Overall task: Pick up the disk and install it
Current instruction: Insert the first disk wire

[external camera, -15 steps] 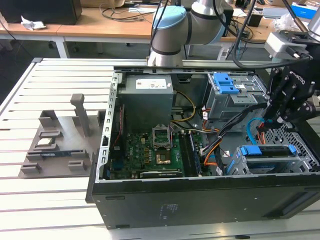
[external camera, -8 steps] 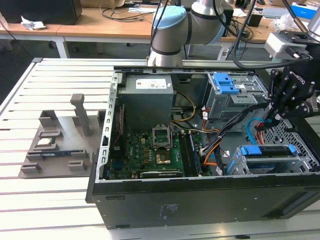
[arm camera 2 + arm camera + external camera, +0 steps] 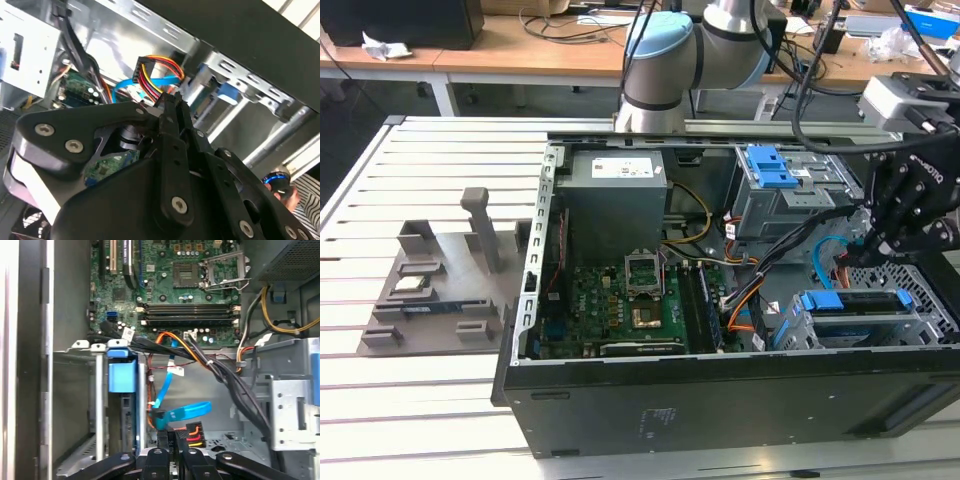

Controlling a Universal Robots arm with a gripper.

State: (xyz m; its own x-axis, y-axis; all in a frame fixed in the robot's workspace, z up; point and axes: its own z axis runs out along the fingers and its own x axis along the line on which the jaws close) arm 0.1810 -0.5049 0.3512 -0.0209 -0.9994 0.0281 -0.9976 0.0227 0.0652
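Currently the gripper (image 3: 872, 255) hangs inside the open computer case (image 3: 720, 400), at about 3 o'clock from the motherboard (image 3: 620, 300) in the exterior view. Its fingers are drawn together, and nothing can be seen clamped between them.

**Location of the disk.** The disk (image 3: 850, 300) sits in the metal drive cage (image 3: 925, 325), at about 4 o'clock from the motherboard and just toward 6 o'clock from the gripper. Its blue carrier frame lies level with the cage rails. Whether it is fully latched cannot be told.

**Handling.** Judged from its metal body, the disk is rigid, fairly heavy for its size and sensitive to shock. The flat metal faces are probably slippery. The blue carrier frame is the better place to take hold, at its exposed end tab. Do not press on the circuit side.

**View differences.**
- The exterior view shows the whole case, including the power-supply box (image 3: 615, 195) at 12 o'clock from the motherboard, and the height of the gripper above the cage.
- The first wrist view looks along the bay. It shows the blue frame end (image 3: 122, 376), a blue data cable (image 3: 185, 412) and a connector with red and yellow wires (image 3: 192, 430) just beyond the fingertips.
- The second wrist view shows the fingers (image 3: 175, 130) edge-on, closed, with that connector (image 3: 145, 70) near the tips.
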